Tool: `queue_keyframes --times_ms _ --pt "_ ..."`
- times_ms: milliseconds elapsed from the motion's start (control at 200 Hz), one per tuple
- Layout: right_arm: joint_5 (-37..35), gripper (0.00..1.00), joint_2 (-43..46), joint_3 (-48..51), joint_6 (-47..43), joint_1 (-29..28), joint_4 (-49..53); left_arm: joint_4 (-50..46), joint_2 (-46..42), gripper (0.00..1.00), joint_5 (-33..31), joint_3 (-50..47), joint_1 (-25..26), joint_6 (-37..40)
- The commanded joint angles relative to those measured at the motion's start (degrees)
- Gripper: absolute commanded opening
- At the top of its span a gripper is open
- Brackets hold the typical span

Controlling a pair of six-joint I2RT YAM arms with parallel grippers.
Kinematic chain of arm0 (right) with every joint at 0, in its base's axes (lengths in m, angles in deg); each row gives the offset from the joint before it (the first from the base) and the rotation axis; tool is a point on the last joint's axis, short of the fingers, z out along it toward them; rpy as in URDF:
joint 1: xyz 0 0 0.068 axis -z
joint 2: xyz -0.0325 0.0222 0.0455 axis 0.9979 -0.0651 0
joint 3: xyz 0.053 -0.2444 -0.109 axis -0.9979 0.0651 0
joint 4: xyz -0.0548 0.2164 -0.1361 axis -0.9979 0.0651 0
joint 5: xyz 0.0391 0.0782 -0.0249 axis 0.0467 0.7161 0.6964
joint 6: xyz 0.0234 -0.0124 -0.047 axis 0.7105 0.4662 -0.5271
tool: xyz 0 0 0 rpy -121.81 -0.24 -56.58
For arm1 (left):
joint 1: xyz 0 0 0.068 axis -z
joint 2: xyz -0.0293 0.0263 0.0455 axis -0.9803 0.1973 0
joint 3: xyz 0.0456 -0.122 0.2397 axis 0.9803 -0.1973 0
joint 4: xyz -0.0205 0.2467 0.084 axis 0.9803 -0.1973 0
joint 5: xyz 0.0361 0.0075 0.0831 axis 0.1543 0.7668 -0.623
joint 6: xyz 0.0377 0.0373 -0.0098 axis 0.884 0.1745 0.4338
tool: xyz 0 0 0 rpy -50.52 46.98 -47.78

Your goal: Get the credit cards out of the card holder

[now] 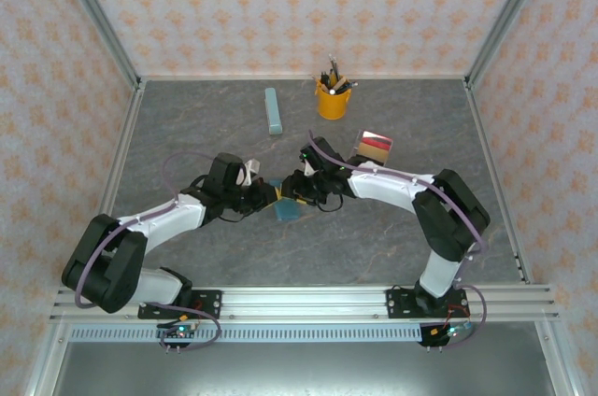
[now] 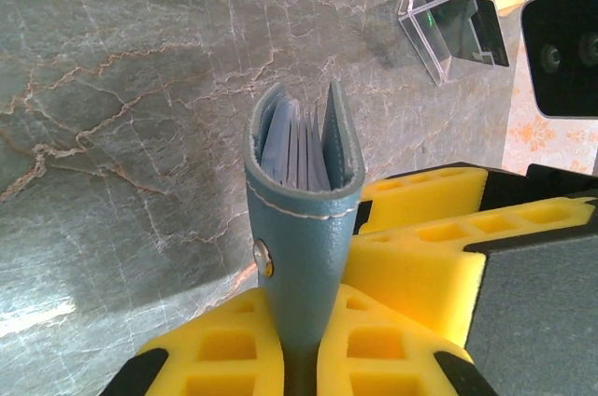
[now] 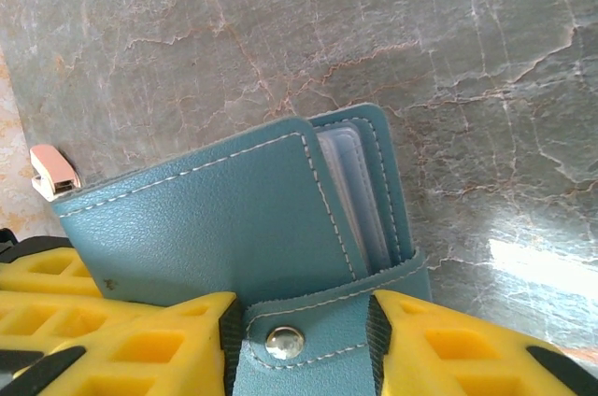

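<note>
The teal-blue card holder (image 1: 286, 210) hangs just above the middle of the table between both grippers. My left gripper (image 1: 266, 195) is shut on its folded edge; in the left wrist view the holder (image 2: 304, 219) rises from between the yellow fingers (image 2: 224, 349), its ribbed pockets fanned slightly apart at the top. My right gripper (image 3: 304, 340) is part open around the snap strap (image 3: 308, 321), with the holder's cover (image 3: 215, 228) and pale sleeves beyond. Whether cards sit in the pockets I cannot tell. Red, tan and dark credit cards (image 1: 374, 146) stand in a clear stand (image 2: 448, 18) at the back right.
A yellow pen cup (image 1: 333, 100) stands at the back centre. To its left lies a long pale blue-grey bar (image 1: 273, 110). Metal frame posts and patterned walls close the table on three sides. Bare grey marble (image 1: 308, 265) lies in front of the grippers.
</note>
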Motion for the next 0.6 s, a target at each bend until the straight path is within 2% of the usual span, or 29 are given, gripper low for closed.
queue_keyframes --times_ms 0,110,596 --pt "-0.86 0.41 -1.08 -1.68 0.0 -0.12 1.73 2.26 -2.63 0.0 1.07 1.57 0.55 1.37" --pt "-1.73 0.4 -1.68 -1.79 -0.25 -0.06 3.03 2.2 -2.85 0.0 0.59 1.57 0.53 1.41" --pt "-13.55 0.2 -3.07 -3.42 -1.64 -0.08 15.94 0.33 -3.6 0.0 -3.68 1.91 0.55 1.28"
